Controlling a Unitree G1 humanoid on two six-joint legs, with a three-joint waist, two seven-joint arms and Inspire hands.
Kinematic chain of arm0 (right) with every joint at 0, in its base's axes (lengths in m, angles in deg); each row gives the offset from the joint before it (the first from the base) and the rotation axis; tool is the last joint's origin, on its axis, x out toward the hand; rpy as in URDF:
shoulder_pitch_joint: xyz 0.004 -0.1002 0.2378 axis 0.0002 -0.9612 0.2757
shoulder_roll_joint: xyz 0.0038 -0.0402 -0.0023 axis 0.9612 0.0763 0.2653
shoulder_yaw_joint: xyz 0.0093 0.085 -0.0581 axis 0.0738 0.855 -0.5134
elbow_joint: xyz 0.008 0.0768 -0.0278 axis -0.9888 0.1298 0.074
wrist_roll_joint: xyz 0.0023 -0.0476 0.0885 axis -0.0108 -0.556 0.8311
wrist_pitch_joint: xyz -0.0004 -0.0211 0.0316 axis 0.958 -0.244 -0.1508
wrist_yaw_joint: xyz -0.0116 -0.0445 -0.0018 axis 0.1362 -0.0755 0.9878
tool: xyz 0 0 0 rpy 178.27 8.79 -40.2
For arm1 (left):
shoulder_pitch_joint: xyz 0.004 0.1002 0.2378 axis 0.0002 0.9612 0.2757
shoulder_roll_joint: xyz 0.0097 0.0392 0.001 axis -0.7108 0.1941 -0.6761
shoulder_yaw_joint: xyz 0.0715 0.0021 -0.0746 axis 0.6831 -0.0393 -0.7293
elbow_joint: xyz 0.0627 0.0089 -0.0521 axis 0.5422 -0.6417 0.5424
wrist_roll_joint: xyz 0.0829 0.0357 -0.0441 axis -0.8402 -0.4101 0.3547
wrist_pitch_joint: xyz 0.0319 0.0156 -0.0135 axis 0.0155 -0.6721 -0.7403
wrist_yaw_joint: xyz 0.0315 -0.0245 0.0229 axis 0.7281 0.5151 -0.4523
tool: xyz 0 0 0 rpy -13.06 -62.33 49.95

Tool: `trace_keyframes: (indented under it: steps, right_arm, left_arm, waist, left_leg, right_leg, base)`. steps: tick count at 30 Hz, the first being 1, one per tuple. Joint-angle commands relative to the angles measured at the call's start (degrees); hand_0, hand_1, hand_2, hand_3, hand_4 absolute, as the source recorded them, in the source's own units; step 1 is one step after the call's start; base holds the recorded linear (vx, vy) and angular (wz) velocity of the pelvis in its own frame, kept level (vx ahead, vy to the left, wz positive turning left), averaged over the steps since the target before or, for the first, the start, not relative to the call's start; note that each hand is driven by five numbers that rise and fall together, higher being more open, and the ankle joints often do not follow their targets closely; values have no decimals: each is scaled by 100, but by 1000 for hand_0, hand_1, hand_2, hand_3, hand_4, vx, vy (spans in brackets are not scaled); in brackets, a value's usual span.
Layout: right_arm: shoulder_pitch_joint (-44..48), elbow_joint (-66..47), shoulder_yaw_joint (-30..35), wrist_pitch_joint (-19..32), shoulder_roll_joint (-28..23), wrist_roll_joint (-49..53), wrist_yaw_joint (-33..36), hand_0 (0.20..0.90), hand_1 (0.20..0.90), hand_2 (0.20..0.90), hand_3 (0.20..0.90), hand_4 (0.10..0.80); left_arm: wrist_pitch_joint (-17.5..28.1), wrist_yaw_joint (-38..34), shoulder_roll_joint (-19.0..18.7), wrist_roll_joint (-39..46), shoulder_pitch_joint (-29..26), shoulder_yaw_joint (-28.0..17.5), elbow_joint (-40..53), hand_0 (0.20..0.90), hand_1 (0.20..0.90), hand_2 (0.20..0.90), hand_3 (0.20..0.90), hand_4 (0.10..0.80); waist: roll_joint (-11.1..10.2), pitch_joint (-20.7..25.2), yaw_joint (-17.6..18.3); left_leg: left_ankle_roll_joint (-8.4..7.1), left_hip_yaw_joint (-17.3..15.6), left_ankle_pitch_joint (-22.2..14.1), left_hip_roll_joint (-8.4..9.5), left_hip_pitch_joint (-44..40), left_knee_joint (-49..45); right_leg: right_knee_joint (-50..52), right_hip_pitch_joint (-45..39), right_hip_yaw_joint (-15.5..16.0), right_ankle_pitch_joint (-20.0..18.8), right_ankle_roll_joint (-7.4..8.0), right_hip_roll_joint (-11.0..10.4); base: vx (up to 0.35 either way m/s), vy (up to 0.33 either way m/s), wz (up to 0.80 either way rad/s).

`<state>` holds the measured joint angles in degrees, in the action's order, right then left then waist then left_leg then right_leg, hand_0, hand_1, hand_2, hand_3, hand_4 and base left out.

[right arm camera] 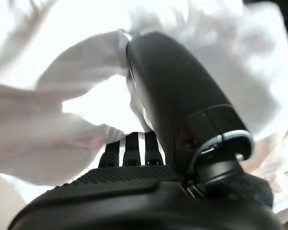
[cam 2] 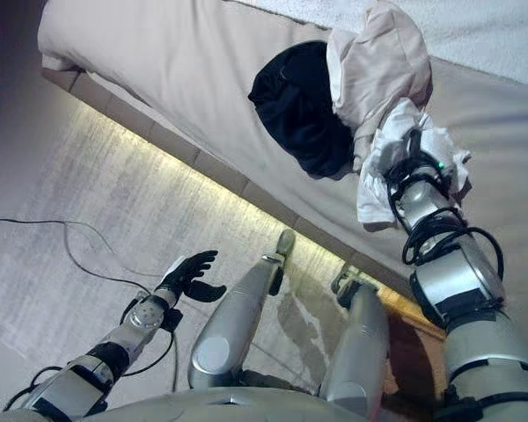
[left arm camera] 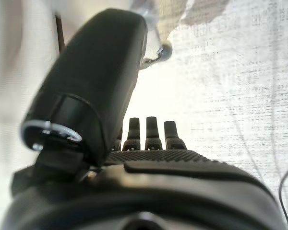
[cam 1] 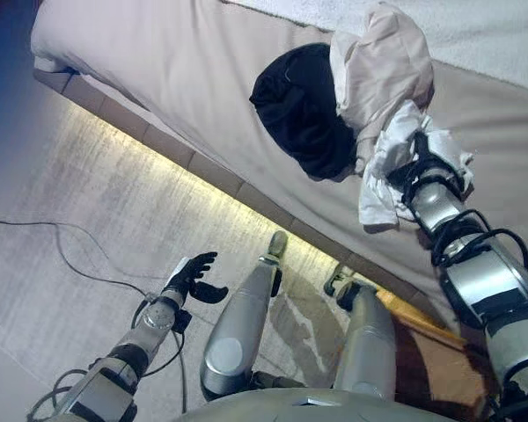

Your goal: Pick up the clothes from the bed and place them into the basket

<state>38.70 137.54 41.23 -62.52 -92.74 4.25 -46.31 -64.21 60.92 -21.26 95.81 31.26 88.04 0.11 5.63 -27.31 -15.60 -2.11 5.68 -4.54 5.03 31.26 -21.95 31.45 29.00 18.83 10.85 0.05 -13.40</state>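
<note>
A black garment (cam 1: 304,110), a beige garment (cam 1: 378,66) and a white garment (cam 1: 383,189) lie bunched together on the beige bed (cam 1: 176,61), near its edge. My right arm reaches onto the bed and my right hand (right arm camera: 173,105) lies open on top of the white garment, its back uncovered. My left hand (cam 1: 192,274) hangs open and empty above the floor, away from the bed; it also shows in the left wrist view (left arm camera: 149,163).
The bed edge runs diagonally from upper left to lower right, with a lit strip (cam 1: 158,158) under it. A white textured blanket (cam 1: 475,26) covers the far side of the bed. A wooden frame corner (cam 1: 422,343) shows at the lower right.
</note>
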Motion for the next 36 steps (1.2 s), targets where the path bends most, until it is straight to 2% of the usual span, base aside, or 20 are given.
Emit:
trace_keyframes:
  steps: [1, 6, 10, 11, 18, 21, 26, 31, 33, 36]
  right_arm:
    - [-402, -72, -74, 214, 261, 263, -435, 300, 300, 300, 200, 100]
    - [-492, -120, 45, 326, 89, 524, -461, 300, 300, 300, 200, 100]
    - [-643, -195, 310, 617, 18, 1074, -318, 300, 300, 300, 200, 100]
    - [-677, -226, 375, 664, 5, 1192, -310, 300, 300, 300, 200, 100]
    - [-1307, -745, 1305, 1342, 9, 2790, -392, 300, 300, 300, 200, 100]
    - [-1926, -1245, 1756, 1556, 207, 3255, -484, 300, 300, 300, 200, 100]
    - [-3024, -2196, 2151, 1808, 618, 3665, -607, 300, 300, 300, 200, 100]
    - [-4162, -3183, 2567, 2042, 1053, 4201, -655, 300, 300, 300, 200, 100]
    - [-4527, -3491, 2683, 2172, 1289, 4461, -708, 300, 300, 300, 200, 100]
    - [-4996, -3857, 2690, 2320, 1629, 4619, -690, 300, 300, 300, 200, 100]
  left_arm:
    - [242, -19, -239, 152, 282, 71, 139, 900, 900, 900, 900, 800]
    - [264, -22, -297, 58, 358, 87, 187, 900, 900, 900, 900, 800]
    - [277, -81, -330, -65, 432, 77, 96, 900, 900, 900, 900, 800]
    - [294, -99, -336, -93, 444, 71, 78, 900, 900, 900, 900, 800]
    - [344, -225, -186, -335, 722, -92, -208, 900, 900, 900, 900, 800]
    - [357, -325, -34, -497, 919, -185, -343, 900, 900, 900, 900, 800]
    - [368, -430, 156, -722, 1257, -400, -500, 900, 900, 900, 900, 800]
    - [379, -514, 320, -978, 1526, -530, -594, 900, 900, 900, 900, 800]
    - [356, -530, 373, -1001, 1569, -625, -615, 900, 900, 900, 900, 800]
    - [272, -511, 471, -1053, 1599, -761, -566, 900, 900, 900, 900, 800]
  waist:
    - [95, 76, -196]
    - [40, 153, -175]
    - [-67, 276, -127]
    - [-72, 288, -112]
    - [-270, 701, 147]
    - [-372, 1001, 324]
    - [-507, 1444, 660]
    - [-570, 1833, 1024]
    - [-609, 1914, 1178]
    - [-767, 1871, 1354]
  left_leg:
    - [291, -176, 519, 60, 39, 114]
    - [213, -174, 517, 10, -205, 253]
    - [122, -193, 524, -89, -535, 495]
    - [143, -226, 711, -104, -532, 585]
    - [28, -423, 750, -380, -1346, 1333]
    - [13, -537, 795, -477, -1828, 1792]
    - [-6, -713, 858, -590, -2430, 2329]
    - [-2, -915, 819, -665, -2906, 2542]
    - [9, -980, 701, -681, -2972, 2352]
    - [3, -984, 439, -666, -2749, 1220]
  right_leg:
    - [-636, -269, 160, -729, 215, 154]
    - [-945, -625, 196, -752, 196, 256]
    - [-1385, -1075, 201, -808, 206, 396]
    - [-1506, -1102, 289, -975, 153, 398]
    - [-2220, -1866, 125, -1040, 243, 579]
    - [-2583, -2236, -22, -1111, 298, 664]
    - [-2976, -2607, -311, -1251, 362, 769]
    - [-3123, -2852, -611, -1290, 350, 900]
    - [-3009, -2883, -721, -1229, 300, 921]
    - [-2712, -2890, -805, -1143, 175, 823]
  base:
    - [0, 0, 0]
    - [6, -13, 0]
    - [-4, -45, -9]
    - [-60, -13, -6]
    - [29, 1, -8]
    - [113, 6, -17]
    - [100, -19, -19]
    - [90, -35, -18]
    - [46, -12, -28]
    - [14, 19, -40]
